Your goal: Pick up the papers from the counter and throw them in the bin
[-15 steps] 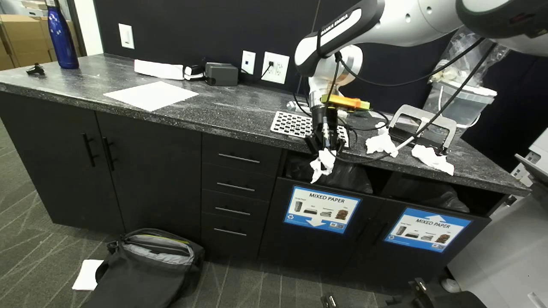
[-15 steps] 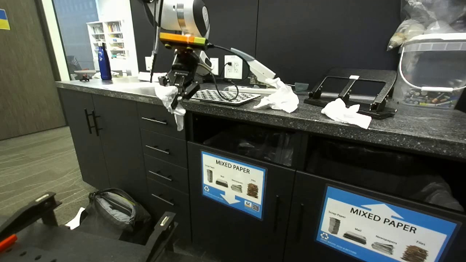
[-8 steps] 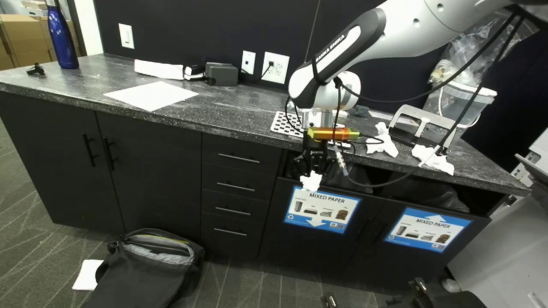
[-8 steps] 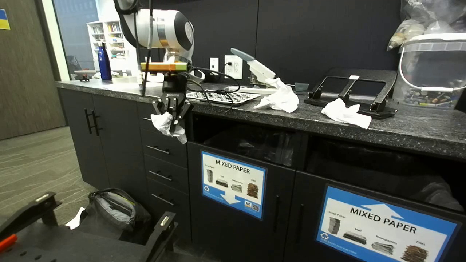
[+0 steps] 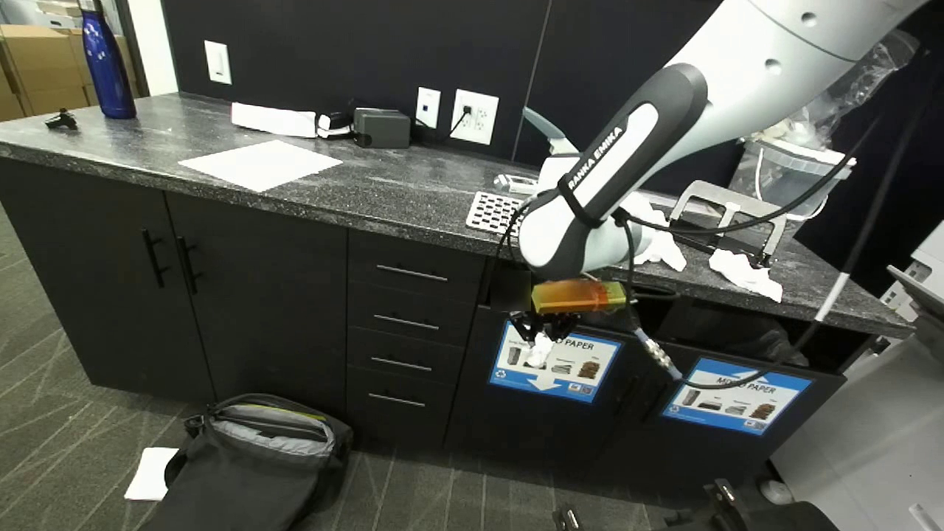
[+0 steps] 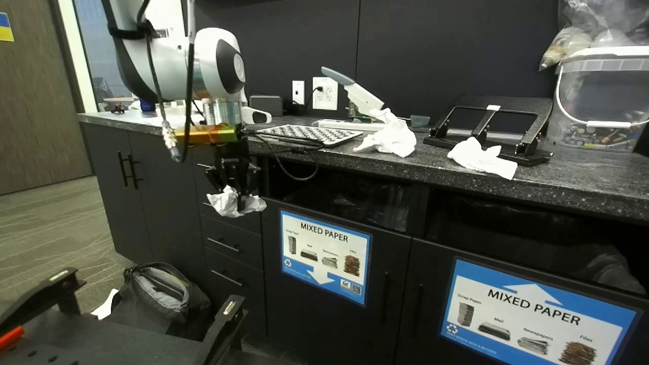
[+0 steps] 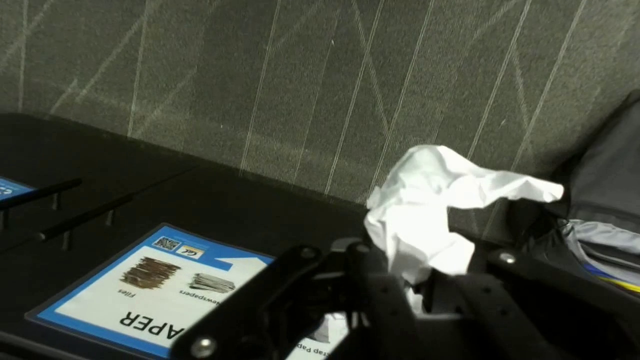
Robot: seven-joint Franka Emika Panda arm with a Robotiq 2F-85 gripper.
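Observation:
A crumpled white paper [image 6: 234, 202] hangs in my gripper [image 6: 233, 195], whose fingers are shut on it. In an exterior view the gripper is below the counter's top and in front of the cabinets, left of the bin opening. The wrist view shows the held paper [image 7: 425, 215] sticking out past the fingers, above the carpet. Two more crumpled papers lie on the speckled counter [image 6: 583, 175]: a larger wad [image 6: 390, 139] and a flatter one [image 6: 481, 158] near the front edge. The bin [image 6: 350, 200] shows only as dark plastic lining inside the opening above a MIXED PAPER sign.
A checkered mat [image 6: 314, 134] lies by the counter's edge. Behind the papers are a white-handled tool [image 6: 357, 94], a black stand [image 6: 492, 124] and a clear tub [image 6: 603, 101]. A second opening [image 5: 745, 332] is on the right. A grey bag [image 5: 265, 457] sits on the floor.
My gripper has come down from counter height to below the counter's front edge, with the paper still held. The papers on the counter have not moved.

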